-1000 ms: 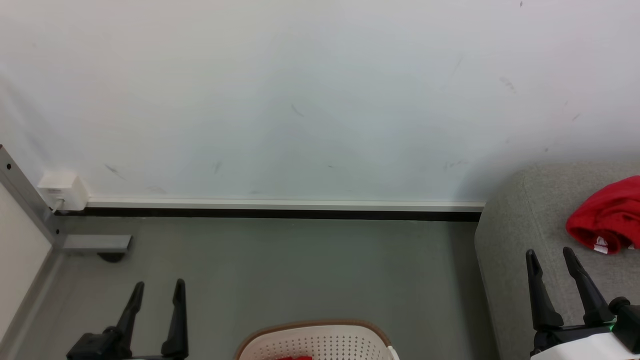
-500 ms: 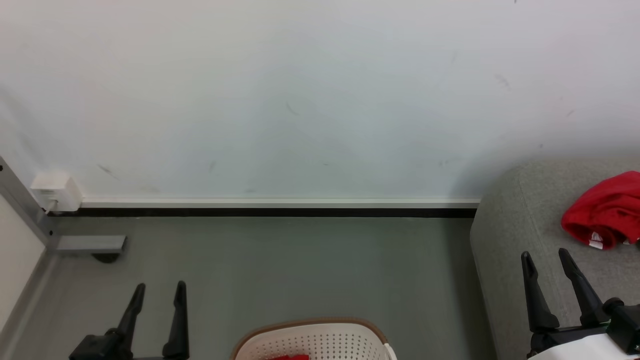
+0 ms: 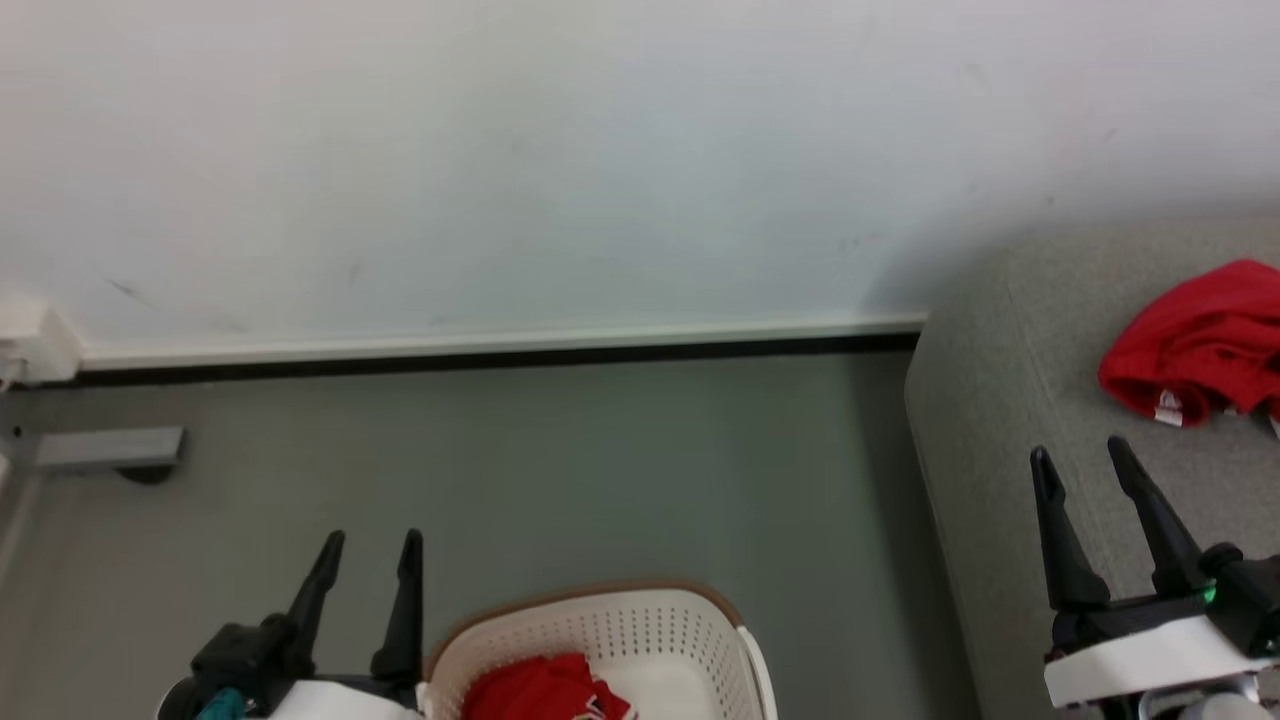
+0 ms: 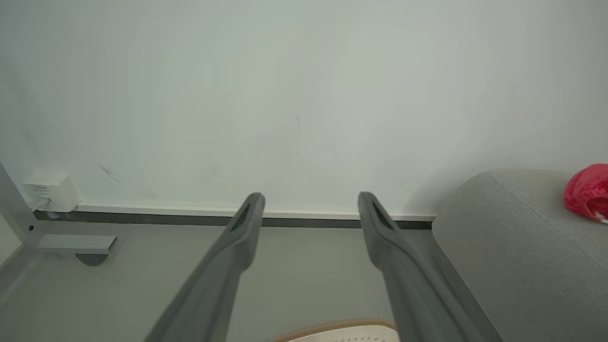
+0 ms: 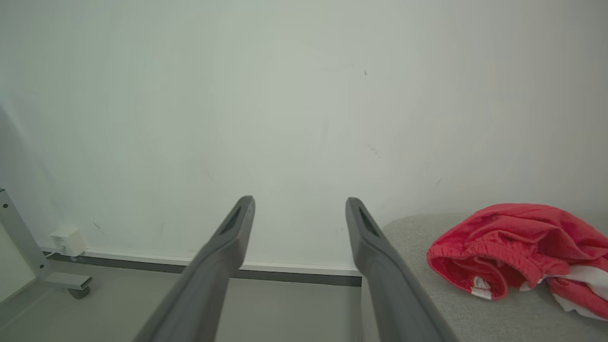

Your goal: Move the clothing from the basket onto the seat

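On the seat (image 3: pixel 1000 420), red clothing (image 3: pixel 1190 345), more in the basket (image 3: pixel 640 625), left pincer (image 3: pixel 373 545), right pincer (image 3: pixel 1080 455) both parted, empty

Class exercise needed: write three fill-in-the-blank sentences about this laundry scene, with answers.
The shorts on the grey seat are ____ in colour.
Another red garment lies inside the perforated white ____.
The left gripper and right gripper are both ____, holding nothing.
Answers: red; basket; open.

Red clothing (image 3: pixel 1195 340), grey seat (image 3: pixel 1000 420), perforated cream, brown-rimmed basket (image 3: pixel 640 625).
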Controlling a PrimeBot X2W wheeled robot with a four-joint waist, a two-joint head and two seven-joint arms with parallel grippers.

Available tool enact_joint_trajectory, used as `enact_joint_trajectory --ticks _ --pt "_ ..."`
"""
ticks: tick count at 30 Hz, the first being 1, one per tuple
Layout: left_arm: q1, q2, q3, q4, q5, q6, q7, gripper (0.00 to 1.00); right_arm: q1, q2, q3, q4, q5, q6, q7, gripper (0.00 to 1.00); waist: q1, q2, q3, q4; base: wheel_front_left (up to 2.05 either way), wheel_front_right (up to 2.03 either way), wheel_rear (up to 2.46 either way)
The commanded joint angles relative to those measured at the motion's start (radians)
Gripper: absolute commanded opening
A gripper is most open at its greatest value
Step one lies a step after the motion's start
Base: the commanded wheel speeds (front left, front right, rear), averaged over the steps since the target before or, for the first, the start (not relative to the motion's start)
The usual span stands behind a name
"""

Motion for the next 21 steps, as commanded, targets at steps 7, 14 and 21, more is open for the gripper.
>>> enact_joint_trajectory --ticks 7,14,21 --pt "-0.094 -0.001 -0.02 0.115 0.003 -0.024 0.0 1.0 -0.078 -0.019 0.028 -0.019 -0.015 -0.002 -0.007 1.0 -0.0001 0.0 0.158 -0.073 0.0 0.0 0.0" --pt "-0.193 0.024 -0.048 0.278 0.01 -0.042 0.0 1.0 -0.137 -0.014 0.032 -0.047 -0.011 -0.002 -0.007 1.0 -0.0001 0.0 0.259 -0.113 0.0 0.0 0.0" --pt "-0.315 0.043 -0.102 0.465 0.006 -0.055 0.002 1.0 -0.193 0.015 0.029 -0.09 -0.005 -0.002 -0.007 1.0 -0.0001 0.0 0.363 -0.141 0.0 0.0 0.0"
